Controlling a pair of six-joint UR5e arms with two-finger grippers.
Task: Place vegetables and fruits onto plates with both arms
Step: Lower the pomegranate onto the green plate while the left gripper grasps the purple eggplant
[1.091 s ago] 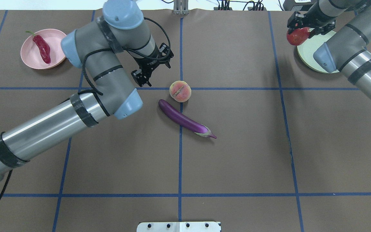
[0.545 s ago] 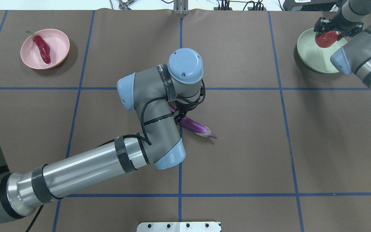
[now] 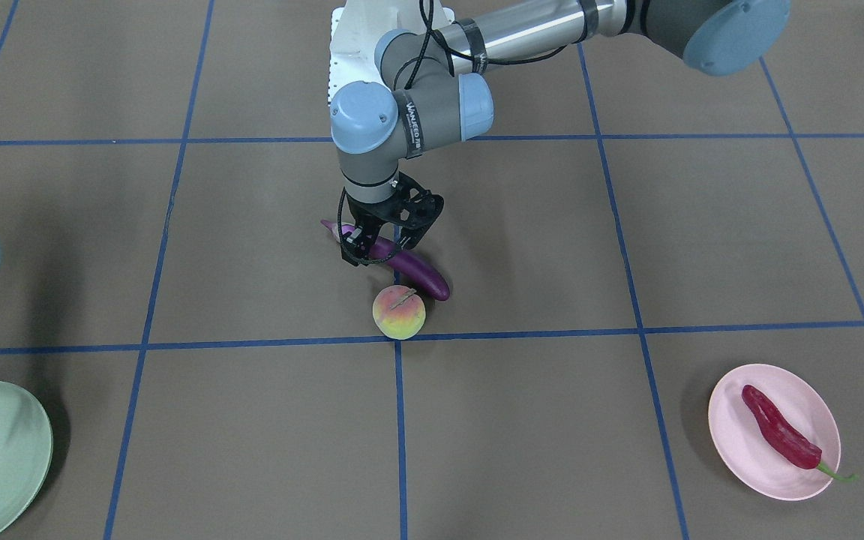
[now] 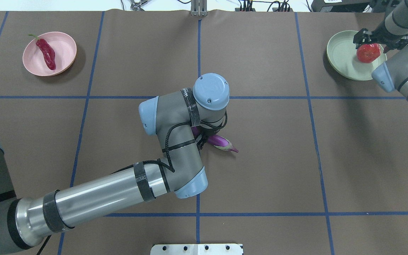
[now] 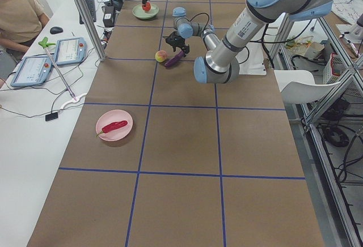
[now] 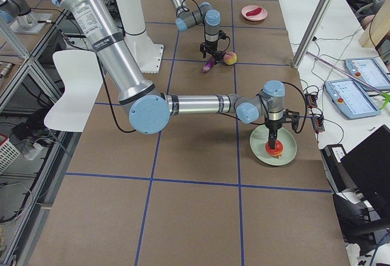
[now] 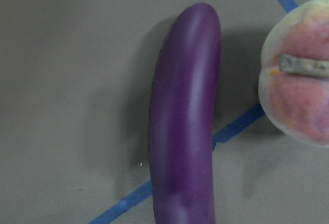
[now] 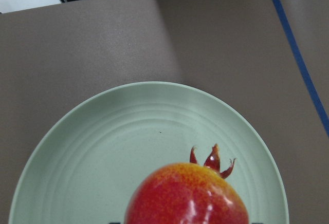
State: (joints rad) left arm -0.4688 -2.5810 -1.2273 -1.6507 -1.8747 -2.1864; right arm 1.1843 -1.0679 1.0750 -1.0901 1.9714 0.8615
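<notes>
Your left gripper (image 3: 383, 241) hangs low over the eggplant (image 3: 418, 275) near the table's middle. Its 2 fingers are spread wide, 1 on each side of the purple body toward the capped end; you cannot tell whether they touch it. The peach (image 3: 398, 313) sits on the table just beside the eggplant's rounded tip. Your right gripper (image 4: 369, 45) has opened and let go of the pomegranate (image 4: 368, 54), which sits on the mint green plate (image 4: 342, 56). The chili (image 3: 777, 431) lies on the pink plate (image 3: 732, 442), well apart.
</notes>
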